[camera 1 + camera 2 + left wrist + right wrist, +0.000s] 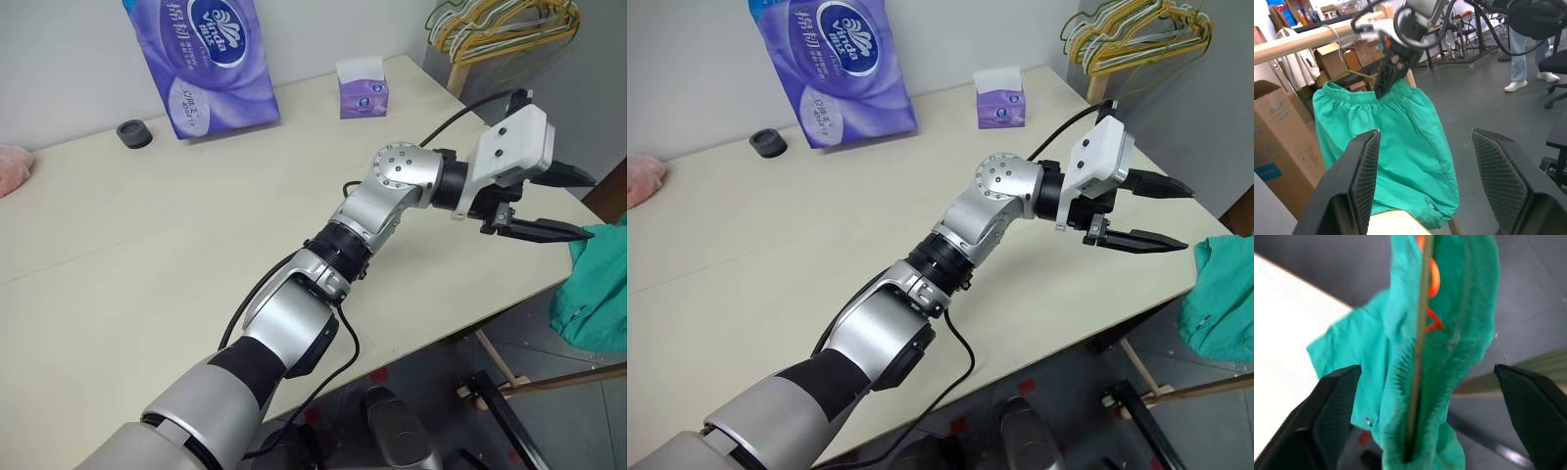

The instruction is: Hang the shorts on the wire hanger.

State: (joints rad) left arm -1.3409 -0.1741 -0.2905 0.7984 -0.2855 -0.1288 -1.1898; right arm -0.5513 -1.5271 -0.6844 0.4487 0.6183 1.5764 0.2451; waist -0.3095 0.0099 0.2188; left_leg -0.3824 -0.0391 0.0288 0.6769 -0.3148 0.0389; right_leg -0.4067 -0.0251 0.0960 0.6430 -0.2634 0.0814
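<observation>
Teal shorts (1400, 142) hanging free, right gripper (1385, 78) jaws wide, left gripper (549, 206) jaws open, empty

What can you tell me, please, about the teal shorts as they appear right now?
The shorts are teal-green, of thin, slightly glossy fabric, with a gathered elastic waistband at the top. They hang draped over a thin hanger beneath a wooden rail, legs falling loosely beside the table's corner. The right end effector is at the waistband, fingers spread either side of it. The left end effector, open, points toward them from over the table without touching.
</observation>
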